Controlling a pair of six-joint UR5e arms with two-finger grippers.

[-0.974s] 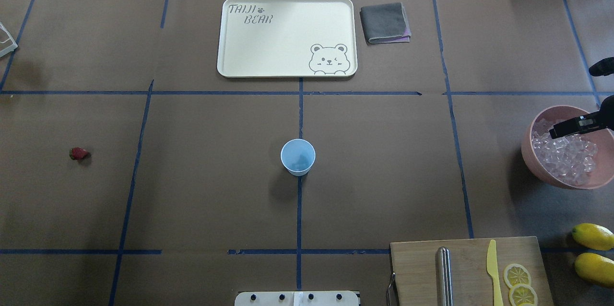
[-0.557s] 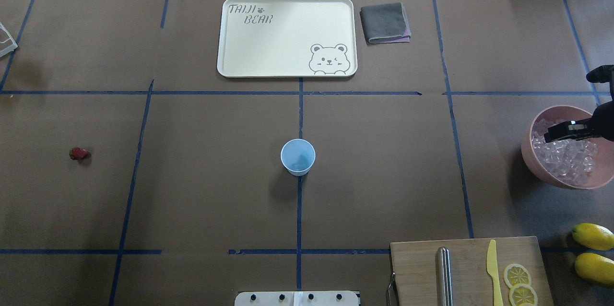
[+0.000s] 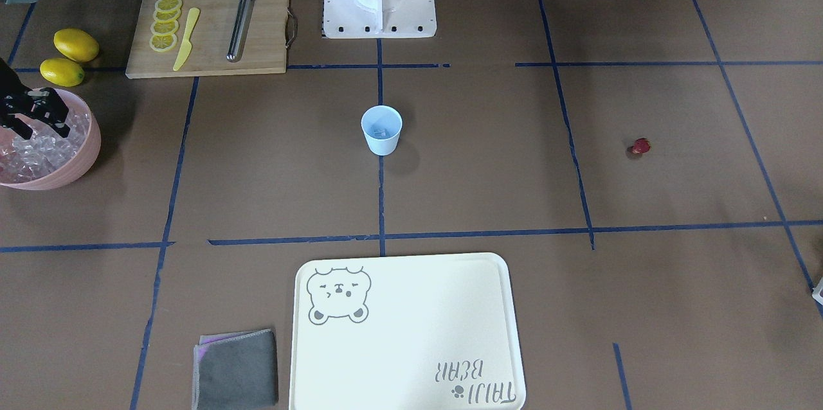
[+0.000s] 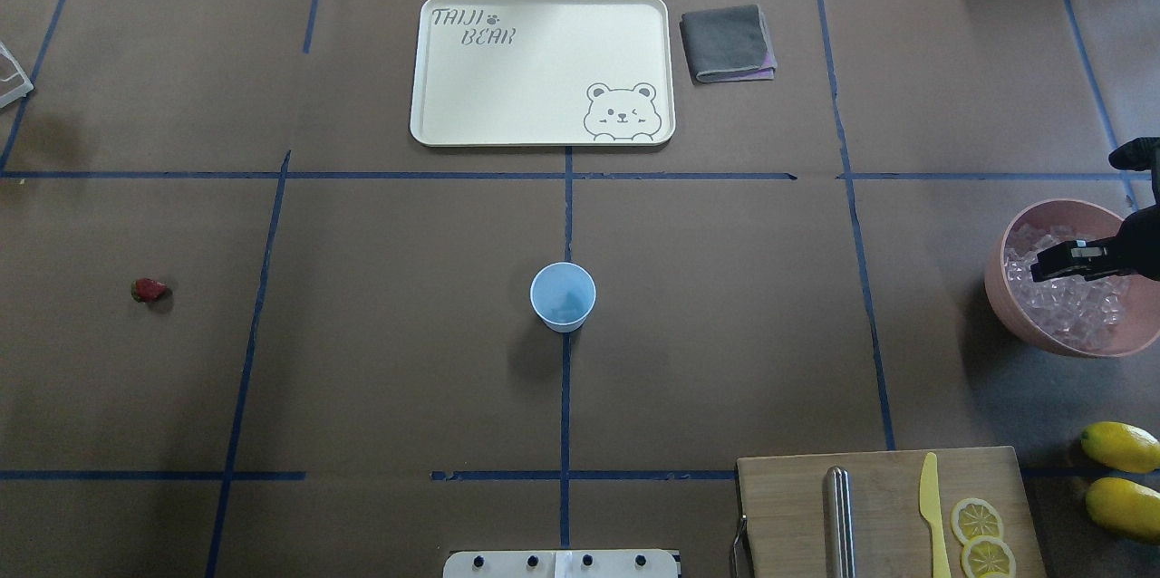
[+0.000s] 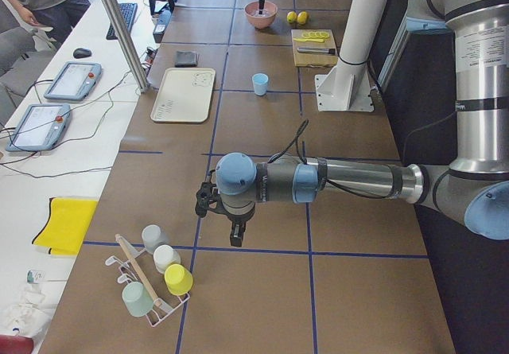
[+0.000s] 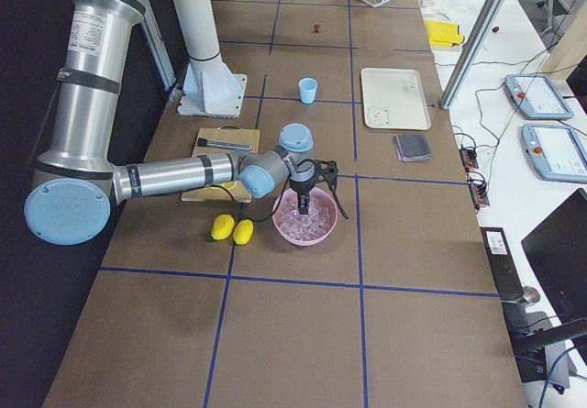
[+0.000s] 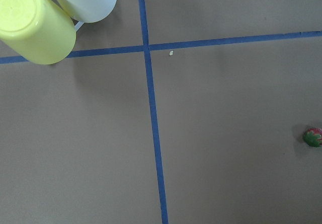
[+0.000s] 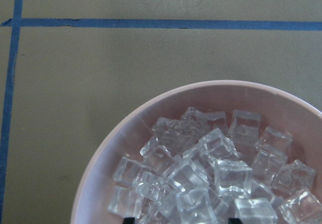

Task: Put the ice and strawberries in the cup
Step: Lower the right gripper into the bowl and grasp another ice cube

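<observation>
The pale-blue cup (image 4: 563, 295) stands upright at the table's centre (image 3: 382, 130). A dark-red strawberry (image 4: 149, 290) lies alone far to the left and shows at the right edge of the left wrist view (image 7: 313, 137). Ice (image 8: 201, 168) fills the pink bowl (image 4: 1008, 293) at the right edge. My right gripper (image 3: 40, 128) hangs open just over the ice, with its two tips wide apart at the bottom of the right wrist view. My left gripper (image 5: 231, 228) hovers over bare table near the cup rack. It is open.
A cream tray (image 4: 435, 130) and a grey cloth (image 4: 728, 43) lie at the far side. A cutting board (image 4: 788, 505) with a knife, a metal bar and lemon slices sits near the base. Beside it are two lemons (image 4: 1120, 446). A rack of cups (image 5: 155, 278) stands at the left end.
My right gripper has shifted a little toward the robot's side over the ice bowl, still open. The cup and the strawberry have not moved.
</observation>
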